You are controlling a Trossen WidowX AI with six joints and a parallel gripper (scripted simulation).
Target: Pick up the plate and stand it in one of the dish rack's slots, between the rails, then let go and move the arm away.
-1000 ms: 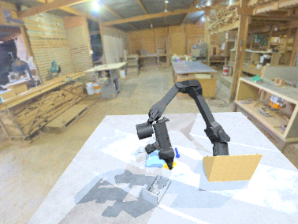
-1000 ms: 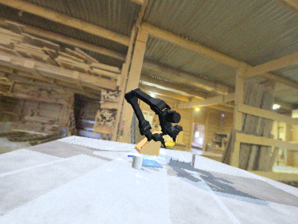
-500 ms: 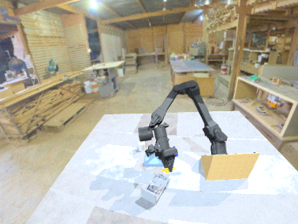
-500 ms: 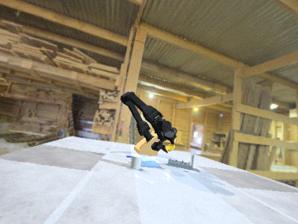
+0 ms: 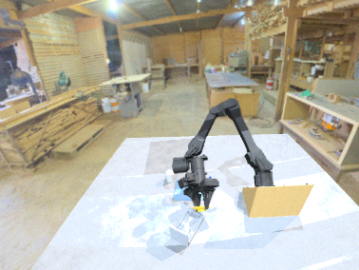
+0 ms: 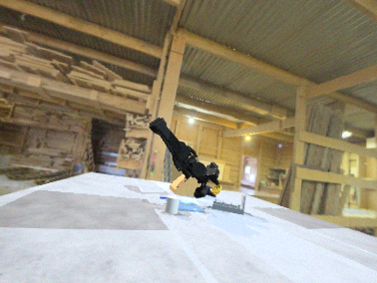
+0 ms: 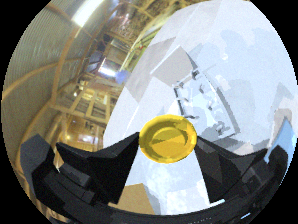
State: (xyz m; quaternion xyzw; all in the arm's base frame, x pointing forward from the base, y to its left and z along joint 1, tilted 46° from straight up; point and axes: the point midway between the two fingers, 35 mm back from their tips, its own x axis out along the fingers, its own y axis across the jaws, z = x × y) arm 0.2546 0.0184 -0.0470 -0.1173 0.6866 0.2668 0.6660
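Yellow plate, small and round, is pinched in the robot's pincer and held low just above the grey dish rack on the bench, likely lining up a slot.
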